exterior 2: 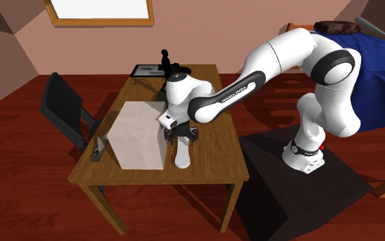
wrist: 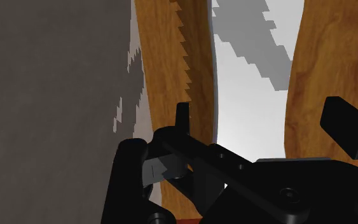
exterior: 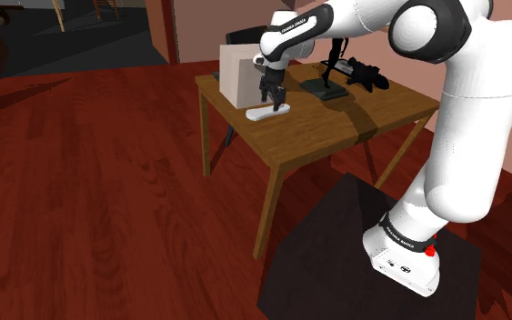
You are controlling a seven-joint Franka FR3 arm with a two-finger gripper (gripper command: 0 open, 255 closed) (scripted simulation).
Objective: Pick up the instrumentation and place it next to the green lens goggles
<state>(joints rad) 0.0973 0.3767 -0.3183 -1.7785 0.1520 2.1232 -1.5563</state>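
The instrumentation (exterior: 267, 113) is a white elongated object lying flat on the wooden table (exterior: 336, 132), right beside a plain beige box (exterior: 238, 75). My gripper (exterior: 273, 95) hangs just above it, fingers pointing down. In the second exterior view the gripper (exterior 2: 179, 137) stands over the white object (exterior 2: 181, 159), close to the box (exterior 2: 137, 133). The wrist view has the open gripper (wrist: 234, 124) straddling the white object (wrist: 254, 95) without touching it. The dark goggles (exterior: 368, 75) lie at the table's far corner, apart from the gripper.
A black upright stand on a dark base (exterior: 327, 82) rises between the gripper and the goggles. A flat dark tray (exterior 2: 146, 70) lies at the table's far end. A dark chair (exterior 2: 64, 106) stands beside the table, and a small grey item (exterior 2: 100, 146) sits behind the box.
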